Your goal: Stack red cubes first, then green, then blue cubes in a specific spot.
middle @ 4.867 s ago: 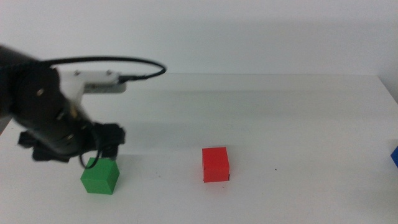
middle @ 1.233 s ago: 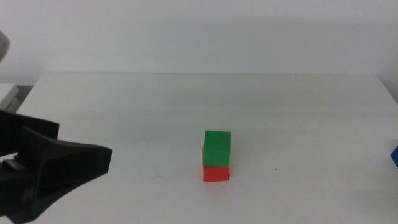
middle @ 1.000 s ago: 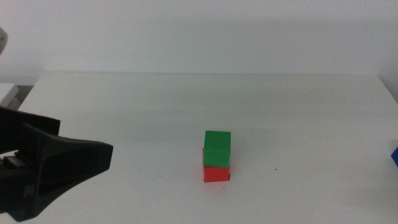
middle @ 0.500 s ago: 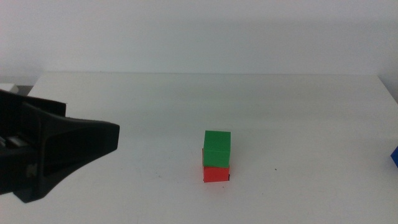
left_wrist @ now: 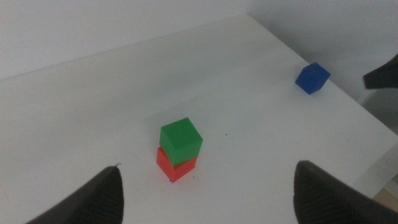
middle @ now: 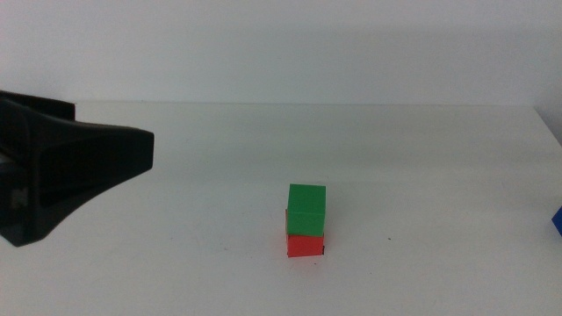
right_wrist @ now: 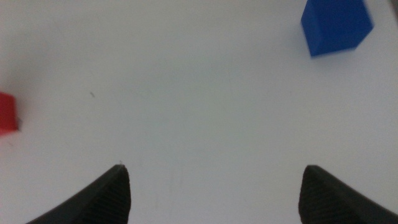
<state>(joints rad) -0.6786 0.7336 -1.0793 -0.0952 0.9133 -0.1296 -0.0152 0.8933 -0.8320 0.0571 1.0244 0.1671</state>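
Spanning the frame under a pale wall, the white table (middle: 421,158) carries the green cube (middle: 306,208) atop the red cube (middle: 305,245), the blue cube (middle: 557,219) at right edge; left gripper (left_wrist: 205,186) and right gripper (right_wrist: 214,186) both spread, empty.

Light is bright, even, diffuse; white table (middle: 421,167) looks nearly washed out w/ no hard glare. Shadows soft & faint: a thin one hugs the base of the red cube (middle: 305,246) under the green cube (middle: 306,209). Left gripper (middle: 61,175) is a dark, fairly sharp-edged shape close to the middle cam. Blue cube (right_wrist: 336,25) looks slightly soft in right wrist view.
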